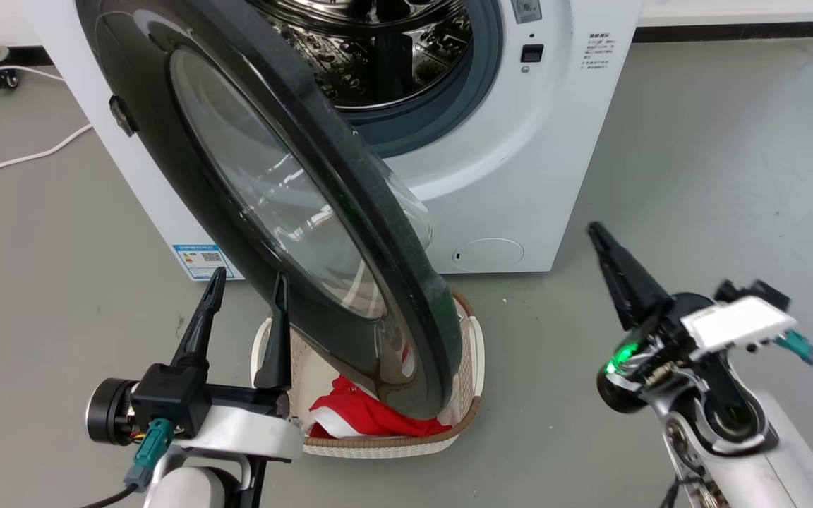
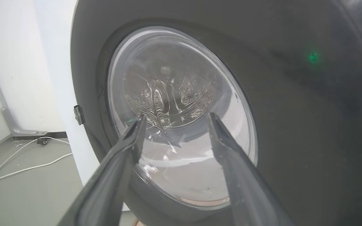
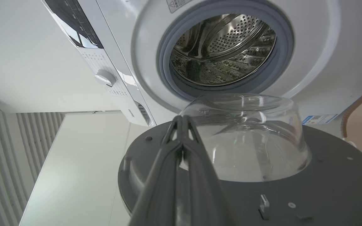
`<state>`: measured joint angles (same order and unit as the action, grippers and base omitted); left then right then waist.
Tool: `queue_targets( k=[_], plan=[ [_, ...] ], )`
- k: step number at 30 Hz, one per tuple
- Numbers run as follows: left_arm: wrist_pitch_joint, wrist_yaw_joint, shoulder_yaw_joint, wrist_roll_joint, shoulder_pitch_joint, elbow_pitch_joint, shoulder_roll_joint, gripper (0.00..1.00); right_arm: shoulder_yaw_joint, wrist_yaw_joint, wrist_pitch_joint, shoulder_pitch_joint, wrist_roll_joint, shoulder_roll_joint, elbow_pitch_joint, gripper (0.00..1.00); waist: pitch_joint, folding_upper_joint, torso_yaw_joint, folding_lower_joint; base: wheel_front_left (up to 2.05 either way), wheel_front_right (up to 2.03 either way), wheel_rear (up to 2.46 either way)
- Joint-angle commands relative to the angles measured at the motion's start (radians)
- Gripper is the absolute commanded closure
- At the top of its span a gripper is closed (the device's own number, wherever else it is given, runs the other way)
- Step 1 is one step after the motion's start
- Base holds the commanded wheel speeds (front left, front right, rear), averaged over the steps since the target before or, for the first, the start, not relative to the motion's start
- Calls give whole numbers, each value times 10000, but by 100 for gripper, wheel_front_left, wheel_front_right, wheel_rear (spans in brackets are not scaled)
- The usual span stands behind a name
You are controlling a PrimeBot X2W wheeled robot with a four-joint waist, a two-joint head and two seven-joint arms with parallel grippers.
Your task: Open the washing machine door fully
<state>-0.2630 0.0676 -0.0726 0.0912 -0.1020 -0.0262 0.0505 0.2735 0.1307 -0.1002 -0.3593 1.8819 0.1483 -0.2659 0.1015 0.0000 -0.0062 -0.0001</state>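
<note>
The washing machine door (image 1: 140, 88) is a big glossy black disc with a clear window, swung out from the white washing machine (image 1: 519, 176) and standing edge-on towards me. My left gripper (image 1: 248, 286) is open beside the door's outer face, its right finger close against the black rim; whether it touches, I cannot tell. In the left wrist view the open left gripper (image 2: 176, 117) points at the door (image 2: 294, 125) window. My right gripper (image 1: 600, 236) is shut and empty, right of the door. The right wrist view has the right gripper (image 3: 181, 119) before the door's (image 3: 325, 188) inner side and glass bowl (image 3: 247, 138).
The steel drum (image 3: 222, 50) with its grey rubber ring lies uncovered. A woven laundry basket (image 1: 378, 444) holding a red cloth (image 1: 364, 416) sits on the floor under the door's lower edge. White cables (image 1: 25, 155) trail across the grey floor at the left.
</note>
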Motion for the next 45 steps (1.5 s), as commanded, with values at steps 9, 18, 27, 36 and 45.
queue_targets(
  k=[9,18,27,36,45],
  plan=[
    [-23,-35,50,40,219,-133,-5,0,-1298,0,1636,1925,-1303,239,1199,0,-169,0,-37,1,0,0,0],
    [-23,-65,64,46,378,-186,-5,0,-1100,0,3542,2613,-5496,610,859,0,-390,0,-84,1,0,0,0],
    [-23,-134,75,67,378,-108,-4,0,-2955,0,3650,2665,-12269,-386,1604,0,-371,0,-106,1,0,0,0],
    [-23,-140,144,46,311,-111,-5,0,-3099,-3,3649,3245,-17360,-857,2750,0,-364,0,-42,1,0,0,0],
    [-23,-105,205,-81,398,-76,-4,0,-2914,-3,3556,3854,-18518,-995,2695,0,-366,0,-34,1,0,0,0]
  ],
)
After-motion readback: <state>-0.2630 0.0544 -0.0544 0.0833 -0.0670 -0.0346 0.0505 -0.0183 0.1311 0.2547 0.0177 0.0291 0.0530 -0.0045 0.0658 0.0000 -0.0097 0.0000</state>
